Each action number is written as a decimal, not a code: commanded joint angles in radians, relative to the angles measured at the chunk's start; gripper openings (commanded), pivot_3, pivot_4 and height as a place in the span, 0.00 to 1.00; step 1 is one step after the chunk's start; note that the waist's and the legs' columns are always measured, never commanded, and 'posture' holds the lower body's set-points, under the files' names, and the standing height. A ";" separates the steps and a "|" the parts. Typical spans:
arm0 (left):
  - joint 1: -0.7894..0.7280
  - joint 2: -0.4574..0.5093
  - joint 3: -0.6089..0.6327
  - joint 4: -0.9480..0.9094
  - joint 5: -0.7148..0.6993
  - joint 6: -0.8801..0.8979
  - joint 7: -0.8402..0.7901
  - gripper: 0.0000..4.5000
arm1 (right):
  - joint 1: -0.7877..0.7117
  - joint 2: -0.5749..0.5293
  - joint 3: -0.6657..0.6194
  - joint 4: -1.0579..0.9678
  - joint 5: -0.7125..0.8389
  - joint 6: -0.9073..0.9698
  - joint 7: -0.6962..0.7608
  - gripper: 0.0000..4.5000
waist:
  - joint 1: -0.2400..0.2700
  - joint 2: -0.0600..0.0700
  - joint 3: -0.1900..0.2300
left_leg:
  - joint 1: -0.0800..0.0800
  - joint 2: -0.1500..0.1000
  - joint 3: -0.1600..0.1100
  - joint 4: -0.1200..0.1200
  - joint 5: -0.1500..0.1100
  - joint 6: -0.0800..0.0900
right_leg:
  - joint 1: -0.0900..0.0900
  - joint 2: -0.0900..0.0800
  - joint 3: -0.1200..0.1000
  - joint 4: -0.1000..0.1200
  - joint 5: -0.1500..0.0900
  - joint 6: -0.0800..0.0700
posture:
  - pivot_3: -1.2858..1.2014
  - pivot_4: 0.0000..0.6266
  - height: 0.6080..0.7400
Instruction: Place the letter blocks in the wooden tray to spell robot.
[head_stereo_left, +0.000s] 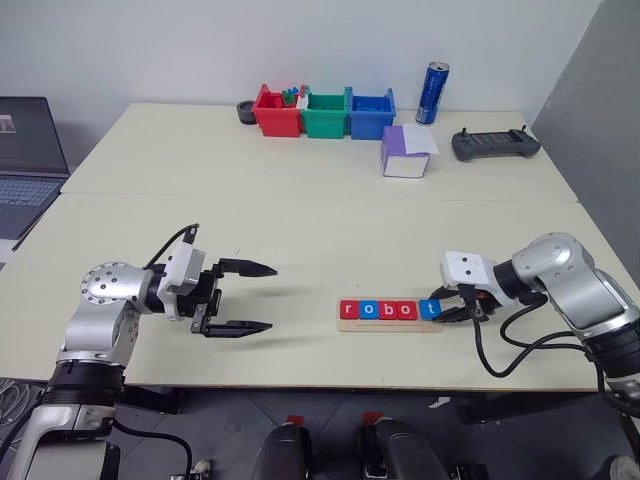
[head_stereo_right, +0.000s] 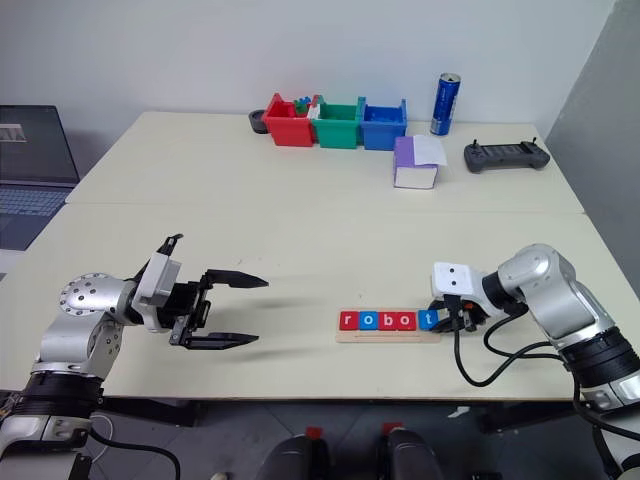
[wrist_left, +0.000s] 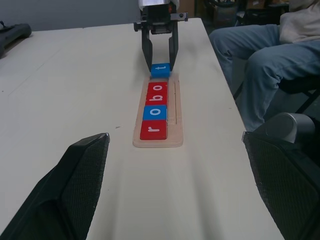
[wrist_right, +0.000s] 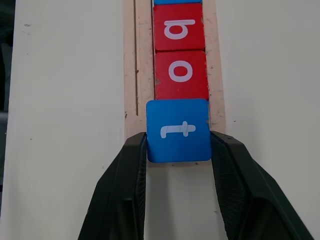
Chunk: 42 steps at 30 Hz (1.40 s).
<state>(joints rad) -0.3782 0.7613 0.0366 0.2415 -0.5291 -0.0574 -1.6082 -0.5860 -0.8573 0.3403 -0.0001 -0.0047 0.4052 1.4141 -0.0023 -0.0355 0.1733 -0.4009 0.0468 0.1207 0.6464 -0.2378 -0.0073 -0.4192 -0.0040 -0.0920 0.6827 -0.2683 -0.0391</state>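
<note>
The wooden tray (head_stereo_left: 390, 326) lies near the table's front edge, right of centre. Four letter blocks sit in it in a row: red r (head_stereo_left: 348, 310), blue o (head_stereo_left: 368, 310), red b (head_stereo_left: 388, 310) and red o (head_stereo_left: 407, 310). My right gripper (wrist_right: 178, 145) is shut on the blue t block (wrist_right: 178, 130), one finger on each side. It holds the block at the tray's right end, its edge against the red o (wrist_right: 180, 72). I cannot tell whether the t rests flat in the tray. My left gripper (head_stereo_left: 255, 298) hovers open and empty well to the left of the tray, pointing toward it.
Red (head_stereo_left: 276, 115), green (head_stereo_left: 324, 115) and blue (head_stereo_left: 370, 115) bins line the far edge, beside a blue can (head_stereo_left: 432, 93). A purple-white box (head_stereo_left: 406, 152) and a black controller (head_stereo_left: 495, 144) lie at the back right. A laptop (head_stereo_left: 25, 165) is at the far left. A seated person's legs (wrist_left: 270, 55) are beside the table.
</note>
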 joint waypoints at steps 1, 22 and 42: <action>0.005 0.015 0.036 -0.019 -0.008 -0.009 -0.006 1.00 | -0.018 -0.001 0.012 -0.006 -0.018 -0.013 -0.007 0.33 | 0.000 0.000 0.000 | 0.000 0.000 0.000 0.000 0.000 0.000 | 0.000 0.000 0.000 0.000 0.000 0.000 | 0.52 0.24 1.00; 0.022 0.015 0.053 -0.032 -0.004 -0.002 -0.005 1.00 | -0.049 0.026 0.041 0.014 -0.040 -0.019 -0.015 0.33 | 0.000 0.000 0.000 | 0.000 0.000 0.000 0.000 0.000 0.000 | 0.000 0.000 0.000 0.000 0.000 0.000 | 0.52 0.24 1.00; 0.018 0.012 0.063 -0.041 -0.014 0.019 0.004 1.00 | -0.046 -0.037 -0.049 -0.050 0.071 -0.053 0.073 1.00 | 0.000 0.000 0.000 | 0.000 0.000 0.000 0.000 0.000 0.000 | 0.000 0.000 0.000 0.000 0.000 0.000 | 0.52 0.24 1.00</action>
<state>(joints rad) -0.3522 0.7615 0.0732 0.2290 -0.5285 -0.0422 -1.6035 -0.6198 -0.8650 0.3566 -0.0045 0.0170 0.3641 1.4497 -0.0019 -0.0354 0.1734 -0.4011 0.0467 0.1206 0.6463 -0.2379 -0.0072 -0.4192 -0.0040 -0.0921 0.6824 -0.2683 -0.0391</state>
